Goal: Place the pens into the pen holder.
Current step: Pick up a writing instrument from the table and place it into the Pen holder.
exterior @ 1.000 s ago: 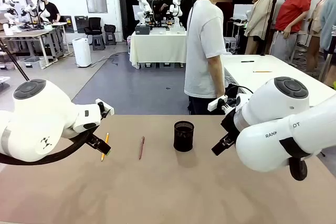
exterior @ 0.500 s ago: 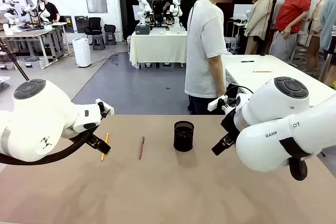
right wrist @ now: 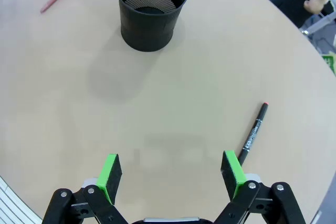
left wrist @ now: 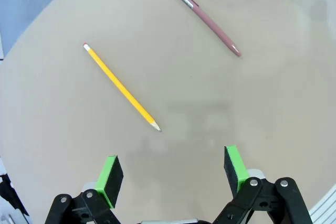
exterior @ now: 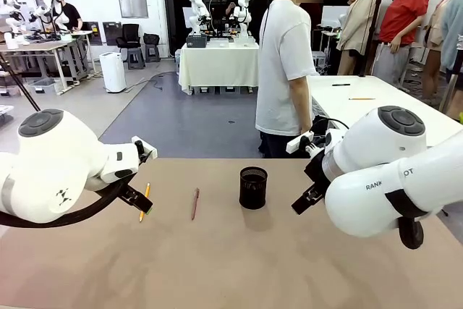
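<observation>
Pens lie loose on the pale tan table, both outside the small black wire-mesh cylindrical pen holder, which stands upright near the table's middle. In the front view the dark reddish-brown pen lies flat at about 9 o'clock from the holder, near it but apart. The thin yellow-orange pencil with a dark tip lies farther out the same way.

In the left wrist view the left gripper hangs over bare table, its green-padded fingers spread fully wide with nothing between them. The yellow-orange pencil sits toward 11 o'clock from that gap — slanted, its sharpened tip the end nearest the gripper. The reddish-brown pen is up at 1 o'clock, well apart from the pencil. A sliver of the pen holder's base shows at the top edge.

The right gripper is likewise spread wide and holds nothing, with bare table beneath it. In its wrist view the pen holder stands at 12 o'clock, mouth upward. A slim black marker with a red end lies flat at about 2 o'clock, just beside the right-hand finger. A person in a white T-shirt stands at the far side — roughly 12 o'clock from the holder in the front view.
</observation>
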`<state>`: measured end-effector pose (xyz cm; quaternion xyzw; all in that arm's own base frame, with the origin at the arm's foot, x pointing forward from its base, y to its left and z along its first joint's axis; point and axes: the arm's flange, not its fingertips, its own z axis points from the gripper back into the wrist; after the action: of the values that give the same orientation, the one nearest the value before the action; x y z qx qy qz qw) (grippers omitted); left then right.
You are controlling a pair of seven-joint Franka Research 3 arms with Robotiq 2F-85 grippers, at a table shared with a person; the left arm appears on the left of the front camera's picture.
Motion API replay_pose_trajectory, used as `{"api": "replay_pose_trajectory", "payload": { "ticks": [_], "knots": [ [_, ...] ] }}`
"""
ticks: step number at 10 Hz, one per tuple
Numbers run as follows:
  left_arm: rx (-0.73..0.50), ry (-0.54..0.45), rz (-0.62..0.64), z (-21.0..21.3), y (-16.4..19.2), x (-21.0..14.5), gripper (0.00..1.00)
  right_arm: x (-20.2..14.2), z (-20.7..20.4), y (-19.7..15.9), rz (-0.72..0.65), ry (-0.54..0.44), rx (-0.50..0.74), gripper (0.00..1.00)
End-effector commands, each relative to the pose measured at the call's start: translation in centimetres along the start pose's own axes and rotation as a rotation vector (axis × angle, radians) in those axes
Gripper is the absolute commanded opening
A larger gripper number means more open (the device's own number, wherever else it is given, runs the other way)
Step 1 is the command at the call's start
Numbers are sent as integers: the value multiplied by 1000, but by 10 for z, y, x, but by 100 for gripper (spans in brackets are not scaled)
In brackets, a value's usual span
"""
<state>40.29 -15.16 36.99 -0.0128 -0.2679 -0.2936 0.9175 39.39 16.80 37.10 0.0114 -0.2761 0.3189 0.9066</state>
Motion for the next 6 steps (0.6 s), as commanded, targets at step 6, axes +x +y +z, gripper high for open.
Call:
{"api": "replay_pose_trajectory", "payload": {
  "ticks": [6],
  "knots": [
    [0,0,0,0,0,0,100,0,0,0,-1,0,0,100]
  ]
}}
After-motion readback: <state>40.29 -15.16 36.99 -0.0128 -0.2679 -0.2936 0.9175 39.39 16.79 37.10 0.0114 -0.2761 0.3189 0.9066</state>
